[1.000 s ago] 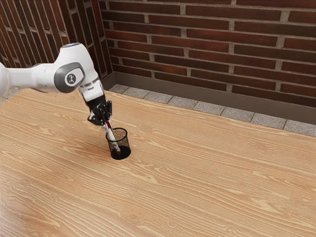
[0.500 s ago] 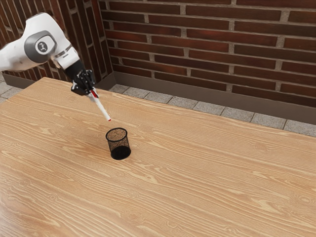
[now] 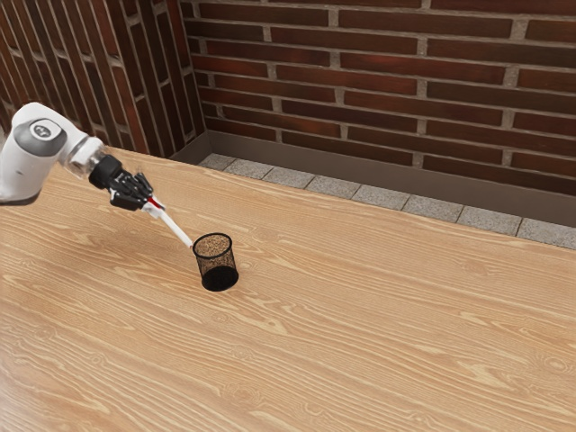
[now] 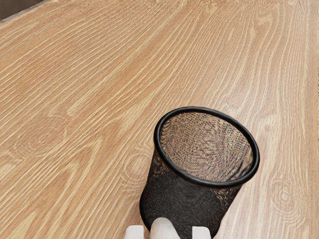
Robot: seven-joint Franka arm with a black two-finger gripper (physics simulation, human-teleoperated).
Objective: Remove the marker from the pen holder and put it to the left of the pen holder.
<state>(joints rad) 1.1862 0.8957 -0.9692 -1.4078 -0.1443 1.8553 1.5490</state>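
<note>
My gripper (image 3: 148, 200), black and tilted, is at the exterior view's left, shut on one end of the white marker (image 3: 175, 226) with its red band. The marker slants down toward the exterior view's right, its far tip close to the rim of the black mesh pen holder (image 3: 218, 276); whether they touch I cannot tell. The pen holder stands upright on the table. In the wrist view the pen holder (image 4: 182, 196) has nothing visible inside, and the marker's blurred pale end (image 4: 163, 229) lies in front of its lower part, between two light finger ends.
The wooden table (image 3: 360, 315) stretches out around the pen holder. Behind its far edge stand a strip of grey tiles (image 3: 378, 196) and a brick wall (image 3: 378, 81).
The marker has come out of the pen holder in my gripper. The hand rose back toward the exterior view's left, then lowered and tilted flatter. The pen holder stayed put.
</note>
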